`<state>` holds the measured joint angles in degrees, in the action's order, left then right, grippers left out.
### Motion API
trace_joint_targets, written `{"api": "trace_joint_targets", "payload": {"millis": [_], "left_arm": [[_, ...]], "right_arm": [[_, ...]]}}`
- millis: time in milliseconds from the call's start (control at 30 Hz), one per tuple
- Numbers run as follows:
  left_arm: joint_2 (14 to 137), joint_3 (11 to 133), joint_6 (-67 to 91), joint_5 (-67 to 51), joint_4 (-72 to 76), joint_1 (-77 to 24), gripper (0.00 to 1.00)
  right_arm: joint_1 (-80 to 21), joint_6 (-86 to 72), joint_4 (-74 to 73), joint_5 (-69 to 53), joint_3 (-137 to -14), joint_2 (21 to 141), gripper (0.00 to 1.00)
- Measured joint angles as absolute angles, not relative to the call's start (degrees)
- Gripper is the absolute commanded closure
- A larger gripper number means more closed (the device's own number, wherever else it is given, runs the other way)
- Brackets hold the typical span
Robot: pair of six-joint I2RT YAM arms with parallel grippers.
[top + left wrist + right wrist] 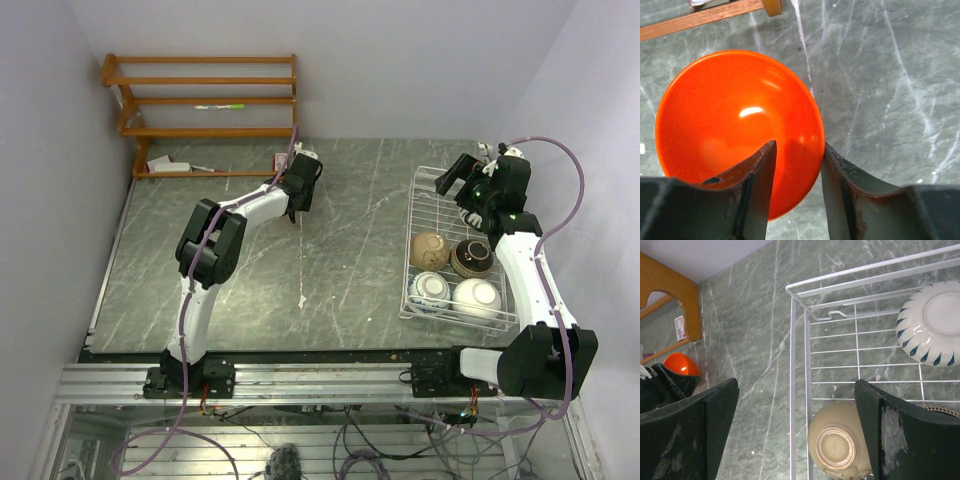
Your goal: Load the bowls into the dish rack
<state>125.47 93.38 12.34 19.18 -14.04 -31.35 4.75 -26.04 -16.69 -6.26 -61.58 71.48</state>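
Dish rack (418, 200) stands on the counter (340, 270). Four bowls sit at the rack's near end: cream bowl (430, 248), brown bowl (472, 258), blue-and-white bowl (430, 290), white bowl (476, 297). Orange bowl (735, 125) is on the counter, well left of the rack. Left claw (799, 150) is half-closed astride the orange bowl's rim, one finger inside and one outside; cannot tell if it pinches. Right claw (796, 390) is wide and empty, over the rack's far end.

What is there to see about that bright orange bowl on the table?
The orange bowl is small, round, glossy and plain, like plastic or glazed ceramic. It sits apparently open side up on the grey marbled table, near the wooden shelf. The left hand straddles its rim, one finger inside, one outside; contact is unclear.
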Motion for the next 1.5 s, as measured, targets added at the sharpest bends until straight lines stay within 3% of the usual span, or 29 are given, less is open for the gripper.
{"api": "trace_joint_targets", "payload": {"millis": [33,67,133,400,600,767,1033,1233,1500], "left_arm": [[125.56,93.38,12.23,19.70,-14.17,-31.35,0.65],[125.60,93.36,12.25,20.10,-14.26,-31.35,0.81],[125.60,93.36,12.05,20.93,-14.44,-31.35,0.92],[123.90,91.42,11.07,21.58,-12.75,-31.35,0.93],[117.10,84.64,16.97,10.09,-10.20,-31.22,0.93],[110.34,80.38,29.39,-4.93,-2.63,-31.16,0.93],[106.74,74.52,59.09,-21.45,24.58,-30.92,0.93],[111.92,73.84,78.89,-24.49,40.60,-32.77,0.93],[118.72,82.41,90.83,-24.71,44.16,-39.70,0.93]], "right_arm": [[4.75,-26.04,-16.69,-6.26,-61.58,71.48,0.00],[4.75,-26.04,-16.69,-6.26,-61.58,71.48,0.00],[4.75,-26.06,-16.67,-6.24,-61.58,71.48,0.00],[4.75,-26.06,-17.26,-6.26,-61.54,71.48,0.00],[4.34,-25.80,-17.54,-8.84,-61.17,70.39,0.00],[2.35,-24.53,-17.34,-12.82,-59.81,68.01,0.00],[-3.68,-22.98,-17.41,-15.14,-58.76,64.23,0.00],[-10.48,-21.43,-18.50,-13.26,-60.14,63.24,0.00],[-16.67,-16.93,-22.48,-7.68,-65.69,63.94,0.00]]}}
